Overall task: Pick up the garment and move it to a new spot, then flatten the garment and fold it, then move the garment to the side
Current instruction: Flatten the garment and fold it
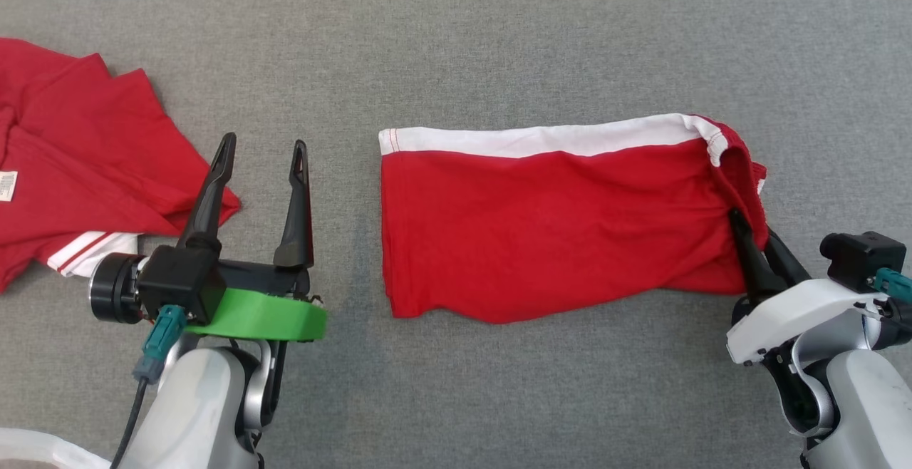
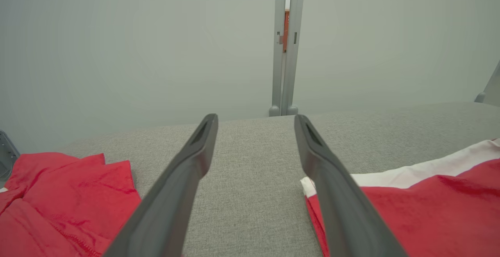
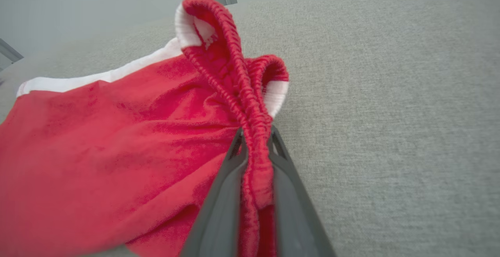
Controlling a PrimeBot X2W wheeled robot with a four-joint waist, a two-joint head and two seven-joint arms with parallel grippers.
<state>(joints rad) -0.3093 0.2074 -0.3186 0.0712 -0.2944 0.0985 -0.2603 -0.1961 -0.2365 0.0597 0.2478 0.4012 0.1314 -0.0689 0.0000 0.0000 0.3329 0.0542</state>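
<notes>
The garment is a pair of red shorts with a white side stripe, folded and lying flat on the grey cloth table. My right gripper is shut on the garment's elastic waistband at its right end. In the right wrist view the bunched red waistband is pinched between the right gripper fingers and lifted a little off the table. My left gripper stands open over bare table, left of the garment's hem. The left wrist view shows the left gripper with the garment at its right.
A second red garment with a white label and striped trim lies crumpled at the table's left edge, also seen as red cloth in the left wrist view. A grey post stands behind the table against a pale wall.
</notes>
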